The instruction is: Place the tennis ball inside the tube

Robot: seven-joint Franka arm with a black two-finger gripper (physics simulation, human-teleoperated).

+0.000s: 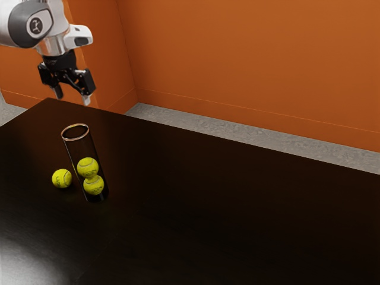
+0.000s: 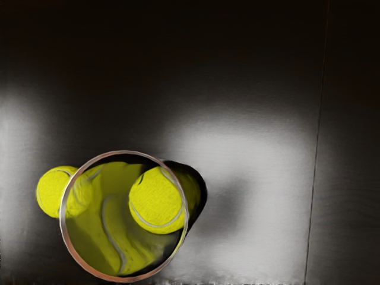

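OK so the loose tennis ball [image 1: 62,179] can be spotted at the exterior frame's left, parked on the bench [image 1: 208,208] just beside the upright tube [image 1: 75,139]. Two balls [image 1: 88,167] are stacked inside. Hand's [image 1: 72,98] spread wide, upper left.

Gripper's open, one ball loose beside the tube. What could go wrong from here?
Main risks:
1. Loose ball sits right by the tube; a finger of the open gripper might knock the tube over during the grasp.
2. Nothing visible braces that ball, so an off-centre touch could roll it away.
3. The rim isn't much wider than a ball; a misaligned drop may bounce off.
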